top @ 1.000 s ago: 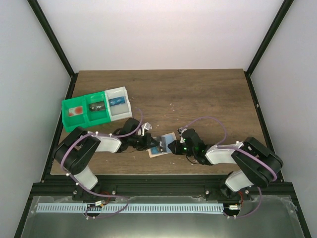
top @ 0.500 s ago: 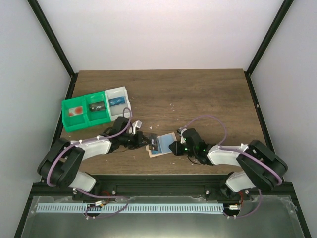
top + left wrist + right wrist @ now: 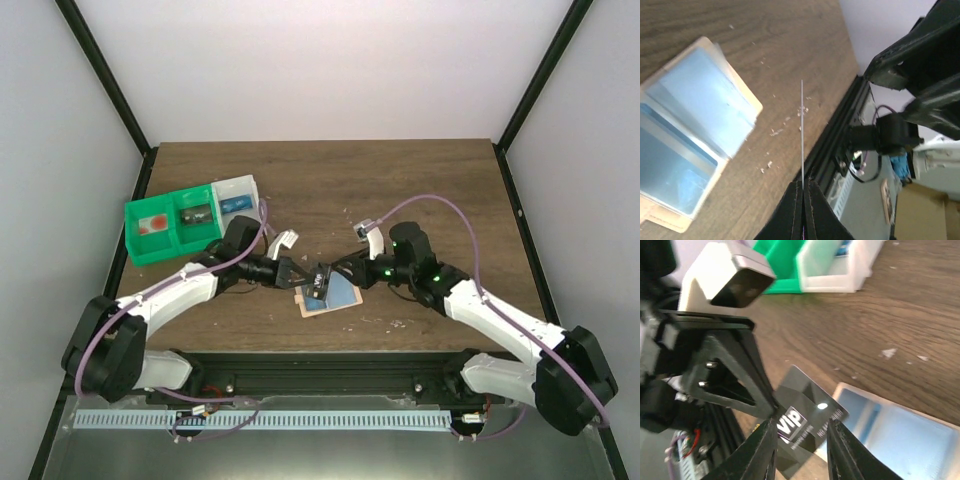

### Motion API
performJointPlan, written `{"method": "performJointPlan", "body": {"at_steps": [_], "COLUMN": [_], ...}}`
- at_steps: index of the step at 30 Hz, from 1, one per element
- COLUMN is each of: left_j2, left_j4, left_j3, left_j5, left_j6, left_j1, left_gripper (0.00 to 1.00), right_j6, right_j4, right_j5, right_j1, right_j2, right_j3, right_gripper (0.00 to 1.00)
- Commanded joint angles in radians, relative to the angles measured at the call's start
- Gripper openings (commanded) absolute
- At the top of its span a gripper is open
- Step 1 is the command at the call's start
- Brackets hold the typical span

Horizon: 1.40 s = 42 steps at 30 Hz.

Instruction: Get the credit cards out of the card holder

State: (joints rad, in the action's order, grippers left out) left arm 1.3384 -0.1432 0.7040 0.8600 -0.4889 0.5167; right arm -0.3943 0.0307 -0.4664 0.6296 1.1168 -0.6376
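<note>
The bench is carrying the card holder, which is lying open and flat near the middle of the near edge. Just above its left end, one black credit card with white print is hanging clear of the sleeve between both arms. The left pincer is pinching that card tightly, fully closed on its thin edge. The right pincer is standing with jaws parted both on the same side of the card, clear of it. So one card looks to be out; bluish panels are showing in the holder's pockets, possibly more cards waiting.
</note>
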Motion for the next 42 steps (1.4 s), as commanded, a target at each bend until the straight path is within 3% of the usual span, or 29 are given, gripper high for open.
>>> {"method": "performJointPlan", "body": {"at_steps": [1,11,18,22,27,30,34,39,42], "left_j2": [-0.024,-0.064,-0.071,-0.072,-0.064,-0.069,-0.114,-0.205,-0.269], "left_j4": [-0.104,-0.122,-0.122,-0.122,-0.138,-0.144,-0.114,0.055,0.284], "left_j3": [0.028,0.03,0.033,0.032,0.049,0.063,0.063,-0.01,-0.105], "left_j5": [0.136,0.168,0.17,0.168,0.128,0.104,0.052,0.067,0.086], "left_j6": [0.12,0.17,0.174,0.175,0.174,0.156,0.083,-0.122,-0.315], "left_j1": [-0.001,0.047,0.08,0.081,0.08,0.07,0.009,-0.133,-0.194], "left_gripper": [0.0,0.0,0.0,0.0,0.01,0.12,0.38,0.49,0.52], "right_j6": [0.077,0.153,0.187,0.199,0.161,0.099,-0.026,-0.23,-0.384], "right_j4": [0.102,0.189,0.198,0.208,0.156,0.094,-0.053,-0.257,-0.405], "right_j5": [-0.197,-0.257,-0.344,-0.377,-0.4,-0.395,-0.386,-0.316,-0.232], "right_j1": [-0.005,-0.005,-0.005,-0.005,-0.006,-0.008,-0.01,-0.01,-0.01], "right_j2": [-0.01,0.055,0.108,0.116,0.081,0.035,-0.006,-0.023,-0.043], "right_j3": [-0.069,-0.144,-0.145,-0.14,-0.104,-0.068,-0.004,0.027,0.056], "right_gripper": [0.32,0.48,0.47,0.33,0.01,0.01,0.0,0.01,0.01]}}
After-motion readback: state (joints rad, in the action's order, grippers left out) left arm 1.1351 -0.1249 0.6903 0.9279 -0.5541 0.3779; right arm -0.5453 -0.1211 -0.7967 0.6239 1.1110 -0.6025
